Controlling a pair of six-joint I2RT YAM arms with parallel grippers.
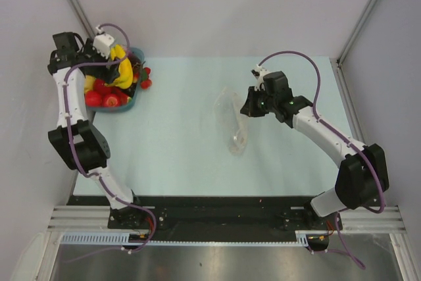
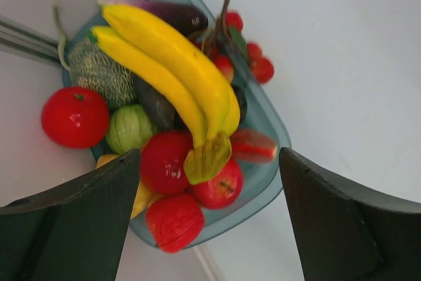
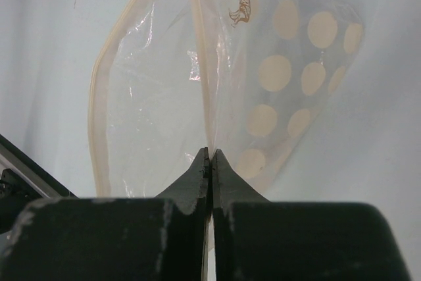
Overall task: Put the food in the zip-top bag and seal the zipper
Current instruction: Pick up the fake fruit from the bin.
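The food (image 1: 110, 90) is piled in a blue basket (image 1: 126, 107) at the table's back left: two yellow bananas (image 2: 177, 70), red apples (image 2: 220, 189), a green round (image 2: 128, 128), a watermelon slice (image 2: 253, 146). My left gripper (image 1: 117, 56) hangs over the pile, and its open jaws (image 2: 208, 157) hold nothing. The zip-top bag (image 1: 231, 120) stands mid-table, clear with cream dots (image 3: 158, 97). My right gripper (image 1: 248, 104) is shut on one lip of its whitish zipper (image 3: 200, 64). The jaws (image 3: 211, 153) pinch that strip while the other lip (image 3: 99, 116) bows away, leaving the mouth open.
A red tomato (image 2: 74, 116) sits at the basket's outer side near the table edge. Red cherries (image 1: 145, 83) hang over the basket's right rim. Light-blue table (image 1: 171, 156) lies between basket and bag. Grey walls close in at the back and both sides.
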